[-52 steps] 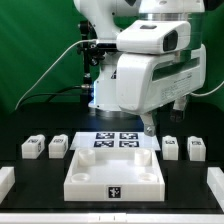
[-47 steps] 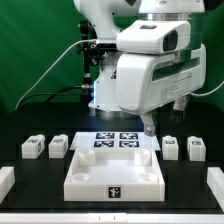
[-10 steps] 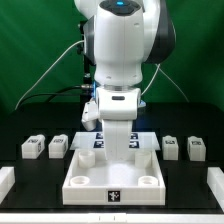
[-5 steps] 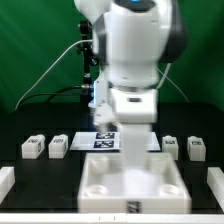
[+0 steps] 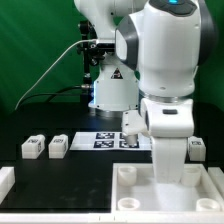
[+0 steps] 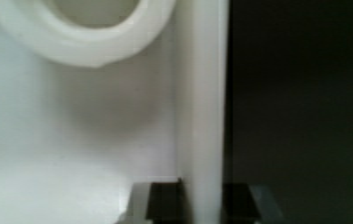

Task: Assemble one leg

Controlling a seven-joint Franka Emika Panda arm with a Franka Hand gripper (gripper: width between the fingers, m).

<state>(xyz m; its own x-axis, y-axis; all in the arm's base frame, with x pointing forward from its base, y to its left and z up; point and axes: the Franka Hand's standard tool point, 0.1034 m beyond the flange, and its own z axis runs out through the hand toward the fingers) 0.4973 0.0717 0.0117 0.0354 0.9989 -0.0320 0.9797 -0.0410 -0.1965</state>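
Three legs show in the exterior view, small white blocks with tags: two at the left point(image 5: 32, 148) point(image 5: 59, 147) and one at the right point(image 5: 197, 150), all lying loose on the black table. My gripper point(image 5: 172, 180) is down on the large white tray point(image 5: 130, 190) at the front right, close to the right-hand legs. In the wrist view the gripper point(image 6: 208, 205) is shut on the tray's thin upright wall point(image 6: 205, 100), with a dark finger point(image 6: 166, 205) on either side. A round corner socket point(image 6: 98, 30) lies beside the wall. The fourth leg is hidden behind my arm.
The marker board point(image 5: 105, 139) lies flat behind the tray at mid table. A white rim point(image 5: 5, 182) sits at the front left edge. The arm's base and cables stand at the back in front of a green curtain.
The arm came down onto the tray at mid table, and now holds it. The tray has slid toward the front and the exterior view's right, uncovering the marker board.
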